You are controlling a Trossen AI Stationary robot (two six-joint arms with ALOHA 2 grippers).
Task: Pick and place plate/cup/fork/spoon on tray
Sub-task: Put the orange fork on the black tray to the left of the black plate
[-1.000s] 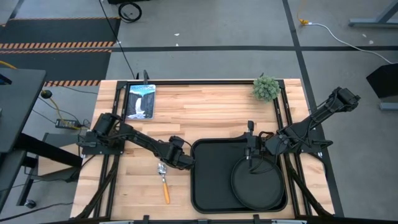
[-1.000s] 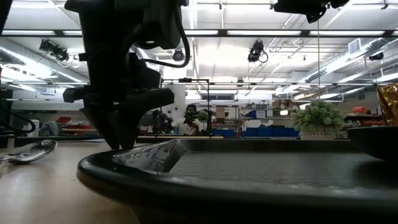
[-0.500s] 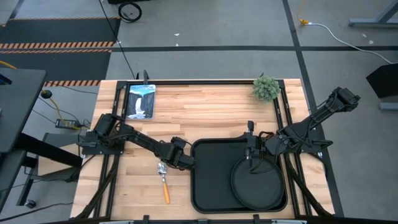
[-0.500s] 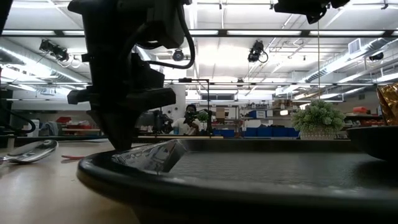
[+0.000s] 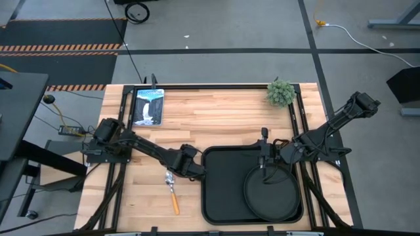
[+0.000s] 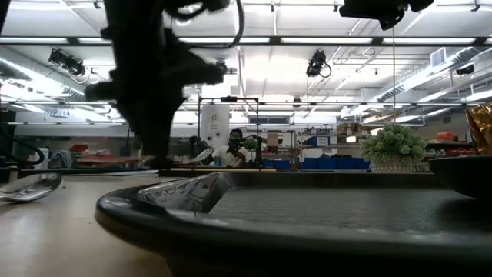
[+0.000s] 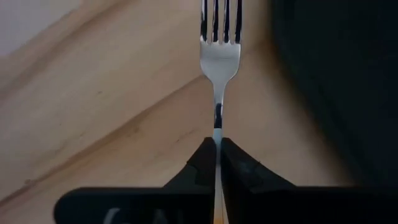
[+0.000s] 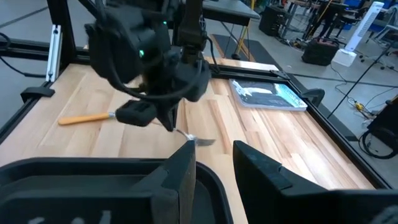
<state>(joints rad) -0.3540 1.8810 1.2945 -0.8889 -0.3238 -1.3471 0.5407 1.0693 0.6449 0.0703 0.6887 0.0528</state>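
Observation:
My left gripper (image 7: 217, 142) is shut on the fork (image 7: 219, 59), just left of the tray (image 5: 220, 196). The low view shows this gripper (image 6: 157, 160) with the fork's silver tines (image 6: 201, 156) sticking out toward the tray. The spoon (image 5: 173, 191) lies flat on the wood nearer the front edge. The round plate (image 5: 272, 196) rests in the tray's right half. My right gripper (image 5: 264, 164) hovers open at the plate's far rim. An amber object (image 6: 482, 127) shows above the plate's rim (image 6: 461, 173); what it rests on is hidden. My left gripper pinches the fork's thin silver neck (image 7: 217, 127) between its two fingertips, just ahead of the orange handle. The fingers come from above, slanting down. The tines point away from the gripper toward the tray. In the low view the fork hangs about level, clear of the table.
A small potted plant (image 5: 281, 92) stands at the far right corner. A picture book (image 5: 148, 106) lies at the far left. Black frame rails run along both table sides. Bare wood lies between the book and the tray.
My left gripper has shut on the fork and then risen. The fork has come up off the wood with it and is now roughly level. The spoon and my right gripper have stayed where they were.

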